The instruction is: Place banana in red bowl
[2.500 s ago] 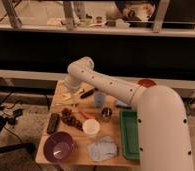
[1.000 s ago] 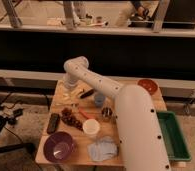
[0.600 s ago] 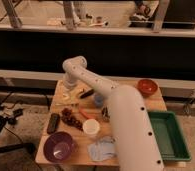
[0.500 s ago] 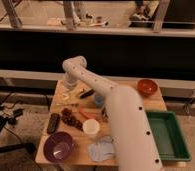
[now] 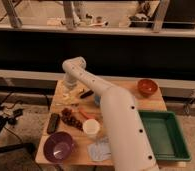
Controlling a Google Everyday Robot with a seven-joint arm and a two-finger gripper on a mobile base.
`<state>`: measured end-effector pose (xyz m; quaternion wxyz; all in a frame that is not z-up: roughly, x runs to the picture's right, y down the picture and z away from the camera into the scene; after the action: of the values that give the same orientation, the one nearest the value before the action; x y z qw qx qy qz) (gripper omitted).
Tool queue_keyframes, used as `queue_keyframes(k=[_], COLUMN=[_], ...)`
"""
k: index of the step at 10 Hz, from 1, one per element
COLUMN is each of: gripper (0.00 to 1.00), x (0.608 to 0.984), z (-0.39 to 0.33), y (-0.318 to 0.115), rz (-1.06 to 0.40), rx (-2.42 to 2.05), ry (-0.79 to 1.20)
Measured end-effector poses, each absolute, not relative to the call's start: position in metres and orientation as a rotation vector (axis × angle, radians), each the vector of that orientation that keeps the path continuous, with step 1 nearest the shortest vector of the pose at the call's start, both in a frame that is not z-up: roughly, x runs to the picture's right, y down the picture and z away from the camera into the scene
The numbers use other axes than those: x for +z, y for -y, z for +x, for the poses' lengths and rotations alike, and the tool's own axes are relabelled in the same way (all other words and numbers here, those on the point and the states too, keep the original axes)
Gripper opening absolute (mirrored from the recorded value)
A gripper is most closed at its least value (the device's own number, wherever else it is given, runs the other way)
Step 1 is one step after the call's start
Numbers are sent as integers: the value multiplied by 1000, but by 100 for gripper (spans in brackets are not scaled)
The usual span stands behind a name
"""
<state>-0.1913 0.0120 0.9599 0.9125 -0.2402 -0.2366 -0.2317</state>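
Observation:
The banana [image 5: 66,96] is a small pale yellow piece lying on the left part of the wooden table [image 5: 126,102]. My gripper [image 5: 68,89] hangs at the end of the white arm, straight down from the elbow [image 5: 73,65], right over the banana and partly hiding it. It looks open, and I cannot tell whether it touches the fruit. The red bowl [image 5: 147,87] stands at the table's far right corner, well away from the gripper, with nothing showing in it.
A dark-handled tool [image 5: 86,93] lies just right of the banana. Dark reddish pieces [image 5: 71,118], a black object [image 5: 53,122], a white cup [image 5: 91,128], a purple bowl [image 5: 58,146] and a pale blue cloth [image 5: 98,149] fill the near left. A green tray [image 5: 163,134] sits right.
My arm's lower part has swung left, uncovering more of the green tray. The gripper has stayed over the banana at the table's left. The objects have not moved.

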Motion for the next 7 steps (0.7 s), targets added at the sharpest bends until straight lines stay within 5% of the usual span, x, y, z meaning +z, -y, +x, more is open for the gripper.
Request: queue_keyframes(k=[7], gripper=[80], x=[981], z=[-181], y=[-22], rz=[-530], rx=[-464], ry=[449])
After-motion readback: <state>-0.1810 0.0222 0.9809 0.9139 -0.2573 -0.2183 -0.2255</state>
